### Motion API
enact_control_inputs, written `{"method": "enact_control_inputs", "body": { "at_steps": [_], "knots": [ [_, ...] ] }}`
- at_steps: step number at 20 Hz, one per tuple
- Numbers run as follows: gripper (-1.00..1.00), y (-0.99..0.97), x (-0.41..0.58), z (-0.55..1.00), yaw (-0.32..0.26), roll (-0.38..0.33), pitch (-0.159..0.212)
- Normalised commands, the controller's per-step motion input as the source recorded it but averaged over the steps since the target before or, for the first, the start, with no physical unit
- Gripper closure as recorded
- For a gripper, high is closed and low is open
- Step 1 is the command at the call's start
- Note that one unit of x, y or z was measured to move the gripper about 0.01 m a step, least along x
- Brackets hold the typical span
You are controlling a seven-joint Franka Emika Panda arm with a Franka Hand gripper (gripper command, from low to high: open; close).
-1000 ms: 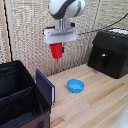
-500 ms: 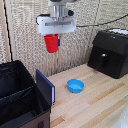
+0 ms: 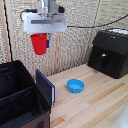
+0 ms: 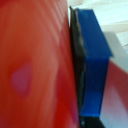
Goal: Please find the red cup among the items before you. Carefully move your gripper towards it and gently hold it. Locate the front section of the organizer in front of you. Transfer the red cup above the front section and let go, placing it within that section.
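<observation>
The red cup (image 3: 38, 43) hangs in my gripper (image 3: 41, 41), held high above the table near the organizer's right edge in the exterior view. The whitish gripper block is above it, and a blue-tipped finger (image 3: 47, 43) presses against the cup's side. In the wrist view the red cup (image 4: 35, 65) fills most of the frame with a blue finger pad (image 4: 95, 65) tight against it. The organizer (image 3: 20, 100) is a black fabric box at the exterior view's lower left, with a divider wall (image 3: 17, 92) splitting it and a blue-edged side panel (image 3: 45, 89). The front section (image 3: 22, 107) lies below and left of the cup.
A shallow blue bowl (image 3: 75, 86) sits on the wooden table (image 3: 100, 102) right of the organizer. A black hard-cased appliance (image 3: 110, 52) stands at the back right. A cable (image 3: 90, 25) runs across the slatted wall behind the arm.
My gripper has carried the red cup upward and toward the exterior view's left, closer to the organizer. The bowl and appliance have not moved.
</observation>
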Motion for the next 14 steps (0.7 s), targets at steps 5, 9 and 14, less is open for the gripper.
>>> {"method": "enact_control_inputs", "body": {
  "at_steps": [5, 9, 14],
  "knots": [
    [1.00, 0.94, -0.385, 0.00, 0.000, 0.000, 0.000],
    [1.00, 0.86, -0.482, -0.08, 0.000, 0.000, 0.000],
    [1.00, 0.70, -0.378, -0.26, 0.000, -0.014, 0.000]
  ]
}}
